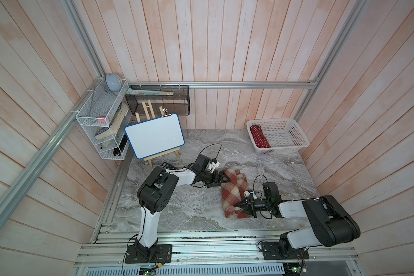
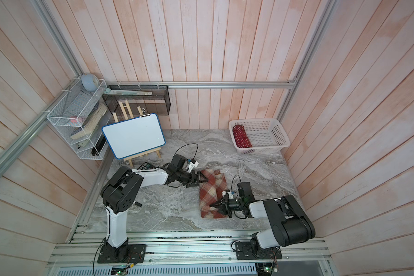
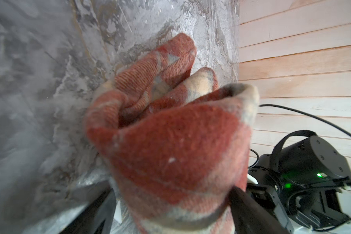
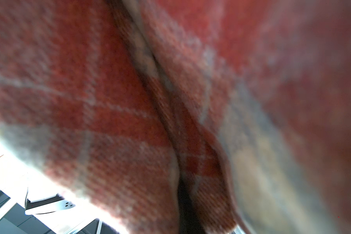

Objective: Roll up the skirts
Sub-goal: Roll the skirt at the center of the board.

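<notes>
Plaid skirt (image 1: 232, 191) loosely rolled, a gripper at each end.
Right gripper (image 1: 237, 205) pinched shut on the end farthest from the white basket (image 1: 282, 150). The long axis runs near-to-far, well short of the basket. Left gripper (image 1: 226, 178) is spread wide astride the basket-side end.

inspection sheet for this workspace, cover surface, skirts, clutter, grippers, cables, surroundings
surface: grey marbled tabletop, no spills seen
job's things: one plaid skirt lying mid-table as a loose roll
clutter: whiteboard on an easel, black calculator, white wire shelf and black mesh rack at far left; white basket at far right holding a red dotted cloth roll
grippers: left gripper open, jaws straddling the skirt's far end; right gripper shut, tips pushed into a fold at its near end
cables: black loop over each wrist
surroundings: pale plank walls, aluminium frame rails
</notes>
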Tool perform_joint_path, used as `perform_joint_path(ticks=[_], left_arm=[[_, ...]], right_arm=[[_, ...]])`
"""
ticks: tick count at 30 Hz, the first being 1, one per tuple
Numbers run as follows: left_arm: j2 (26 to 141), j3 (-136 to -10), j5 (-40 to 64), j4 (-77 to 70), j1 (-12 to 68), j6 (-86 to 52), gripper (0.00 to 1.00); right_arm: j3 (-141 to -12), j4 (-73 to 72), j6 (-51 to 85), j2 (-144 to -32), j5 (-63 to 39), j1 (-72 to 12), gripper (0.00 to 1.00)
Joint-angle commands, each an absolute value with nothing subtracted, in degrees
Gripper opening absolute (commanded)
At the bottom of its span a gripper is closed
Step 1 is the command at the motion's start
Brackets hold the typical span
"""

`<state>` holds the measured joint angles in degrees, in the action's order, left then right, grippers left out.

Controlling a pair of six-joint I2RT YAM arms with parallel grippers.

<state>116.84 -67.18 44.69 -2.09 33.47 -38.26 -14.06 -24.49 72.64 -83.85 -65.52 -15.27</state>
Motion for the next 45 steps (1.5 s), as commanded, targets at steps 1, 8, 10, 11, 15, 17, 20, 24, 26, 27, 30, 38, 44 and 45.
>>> perform_joint_path(ticks=[1,8,10,11,15,17,20,24,26,27,30,38,44,45], left_arm=[[119.0,-66.5,44.6,-2.9,33.9,-38.4,0.93],[122.4,-69.9,45.7,-2.8,34.7,-38.9,0.93],[123.7,-71.2,45.9,-1.4,35.1,-38.2,0.82],[124.5,-72.0,45.9,-0.3,35.2,-37.8,0.75],[126.0,-73.0,47.1,1.4,35.1,-37.9,0.39],[125.6,-72.9,46.4,2.7,34.9,-37.7,0.31],[124.5,-72.4,45.7,4.5,33.7,-37.9,0.21],[122.4,-71.5,46.0,5.6,31.5,-38.9,0.16],[121.5,-72.1,45.8,7.6,30.7,-38.5,0.16],[121.1,-72.7,45.6,8.8,30.6,-38.1,0.15],[120.6,-74.0,44.9,12.4,30.2,-37.3,0.12],[118.7,-74.0,42.9,16.7,29.9,-37.2,0.11],[117.9,-73.9,41.7,16.9,30.0,-40.3,0.11],[117.8,-74.4,41.4,17.5,30.1,-40.8,0.11]], right_arm=[[-12.5,-21.5,74.0,-84.5,-63.4,-14.7,0.0],[-12.6,-22.2,73.9,-86.1,-64.7,-14.7,0.0],[-12.9,-22.1,73.8,-86.4,-64.7,-14.7,0.0],[-13.2,-22.0,73.8,-86.4,-64.7,-14.7,0.0],[-15.7,-15.9,70.1,-85.5,-63.9,-14.7,0.0],[-17.6,-10.1,67.0,-84.1,-62.1,-14.4,0.0],[-22.5,1.3,60.1,-82.2,-57.6,-14.4,0.07],[-28.9,13.8,52.4,-80.7,-50.8,-14.3,0.2],[-32.6,20.4,48.7,-79.8,-45.9,-14.3,0.3],[-33.9,22.7,47.7,-79.1,-43.8,-14.2,0.36],[-35.8,26.6,46.1,-78.3,-40.5,-14.2,0.48],[-37.9,32.5,42.0,-77.8,-33.3,-14.3,0.48],[-53.1,48.3,34.0,-71.9,-9.5,-18.7,0.48],[-56.3,51.0,33.0,-71.9,-6.6,-20.1,0.49]])
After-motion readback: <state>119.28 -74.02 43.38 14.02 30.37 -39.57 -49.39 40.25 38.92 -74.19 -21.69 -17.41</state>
